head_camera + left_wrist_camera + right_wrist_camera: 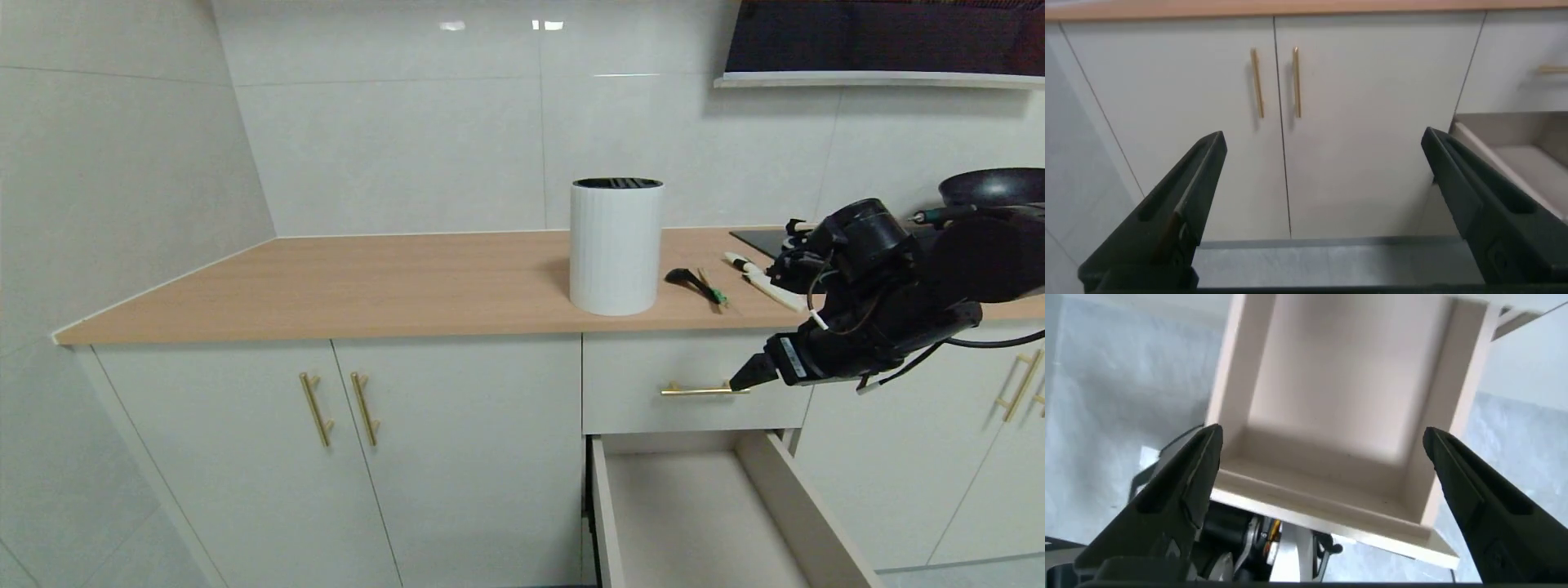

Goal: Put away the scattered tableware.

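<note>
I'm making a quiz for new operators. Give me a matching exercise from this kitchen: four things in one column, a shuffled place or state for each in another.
1. tall white ribbed cylindrical holder
2. lower white drawer
3. black frying pan
4. right gripper

A. open, beside the gold bar handle of the closed upper drawer
B. farthest right, at the back
C. upright on the wooden countertop
D. pulled out

Pairs: 1-C, 2-D, 3-B, 4-A
</note>
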Tool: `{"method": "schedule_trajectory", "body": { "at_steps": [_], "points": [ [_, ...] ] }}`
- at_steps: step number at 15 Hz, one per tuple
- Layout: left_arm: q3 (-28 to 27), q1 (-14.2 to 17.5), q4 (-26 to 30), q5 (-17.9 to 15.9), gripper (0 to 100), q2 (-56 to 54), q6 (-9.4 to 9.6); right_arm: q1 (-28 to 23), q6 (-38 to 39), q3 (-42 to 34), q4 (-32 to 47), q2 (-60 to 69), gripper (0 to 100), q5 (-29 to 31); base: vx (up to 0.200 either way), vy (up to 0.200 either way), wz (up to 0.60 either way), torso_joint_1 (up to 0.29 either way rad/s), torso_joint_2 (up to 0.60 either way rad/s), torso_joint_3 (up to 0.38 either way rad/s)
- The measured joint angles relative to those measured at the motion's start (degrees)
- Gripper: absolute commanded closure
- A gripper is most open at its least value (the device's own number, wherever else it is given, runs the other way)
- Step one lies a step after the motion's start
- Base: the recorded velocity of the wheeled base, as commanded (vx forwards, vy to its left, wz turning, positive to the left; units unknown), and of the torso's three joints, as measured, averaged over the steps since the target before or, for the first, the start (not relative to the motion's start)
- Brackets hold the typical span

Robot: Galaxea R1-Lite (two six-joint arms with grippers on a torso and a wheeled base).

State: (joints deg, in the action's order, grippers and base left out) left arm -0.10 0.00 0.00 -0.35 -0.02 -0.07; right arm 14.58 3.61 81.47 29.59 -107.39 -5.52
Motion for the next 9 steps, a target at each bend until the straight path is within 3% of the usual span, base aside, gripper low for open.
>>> {"method": "schedule_trajectory", "body": {
  "at_steps": [3, 6, 9],
  "points": [
    [0.00, 0.00, 0.05, 0.02, 0, 0.00, 0.00, 0.24, 0.00, 0.00, -4.16, 0.06, 0, -0.06, 0.000, 0.000, 0.00, 0.069, -0.24, -0.097],
    [0.00, 0.00, 0.11, 0.02, 0, 0.00, 0.02, 0.27, 0.57, 0.52, -13.06, -0.38, 0, 0.27, 0.000, 0.000, 0.00, 0.107, -0.03, -0.023],
    [0.00, 0.00, 0.10, 0.04, 0, 0.00, 0.02, 0.63, 3.30, 6.18, -16.04, -2.07, 0, 1.21, 0.000, 0.000, 0.00, 0.000, 0.00, 0.000]
  ]
}}
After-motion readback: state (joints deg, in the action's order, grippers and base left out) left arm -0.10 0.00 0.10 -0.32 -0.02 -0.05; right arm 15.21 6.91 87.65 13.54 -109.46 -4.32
